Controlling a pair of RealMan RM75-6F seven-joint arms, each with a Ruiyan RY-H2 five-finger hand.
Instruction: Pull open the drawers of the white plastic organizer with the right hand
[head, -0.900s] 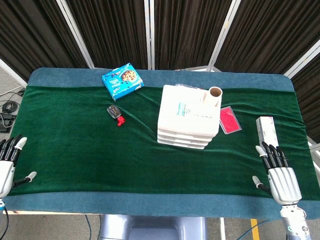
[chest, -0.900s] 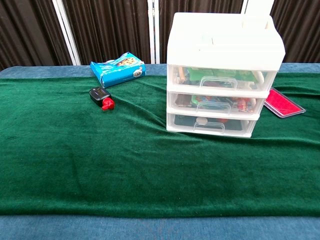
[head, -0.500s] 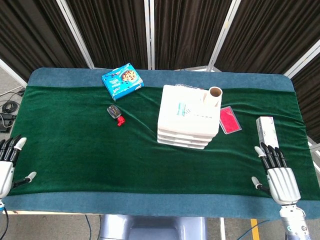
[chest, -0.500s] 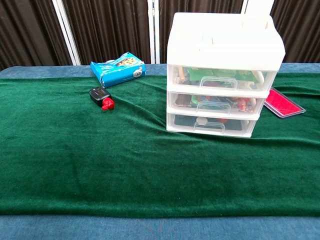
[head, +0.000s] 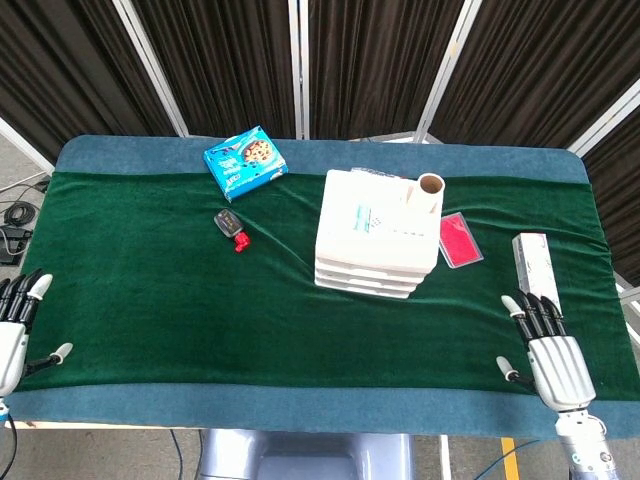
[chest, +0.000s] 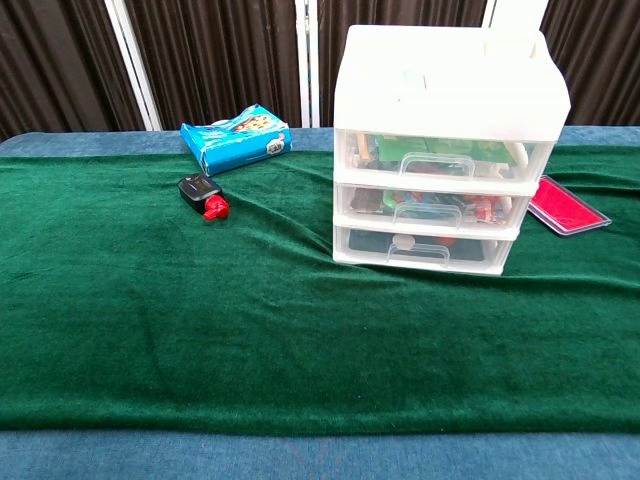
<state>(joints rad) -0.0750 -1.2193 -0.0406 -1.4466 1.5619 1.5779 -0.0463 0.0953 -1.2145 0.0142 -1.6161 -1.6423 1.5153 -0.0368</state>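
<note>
**Right hand empty at the table edge, drawers all shut**

Right hand (head: 551, 357) lies at the near right corner of the table (head: 300, 405), fingers straight and slightly spread, holding nothing. From the head view the organizer (head: 378, 234) stands up-table and to the left of it, well apart, near the middle of the green cloth (head: 170, 300). Its drawer fronts face the near edge, so the hand must travel forward and inward to meet a handle. The left hand (head: 14, 330) rests at the opposite near corner, also spread and empty, and sits farther from the organizer than the right one does. A cardboard tube (head: 428, 191) stands on the organizer's top. Just beside the organizer on the right lies a pink case (head: 460, 240), and a white box (head: 533, 262) lies just beyond the right hand's fingertips. A blue packet (head: 245, 161) and a small black and red thing (head: 231, 225) sit on the far left part of the cloth.

From the chest view neither hand shows. The organizer's three drawers are stacked one over another: top drawer (chest: 445, 156), middle drawer (chest: 430, 206) and bottom drawer (chest: 420, 247). All three look pushed fully in, each with a clear handle at the centre of its front. I judge the pulling not yet begun; the drawers would slide out toward the near edge.
</note>
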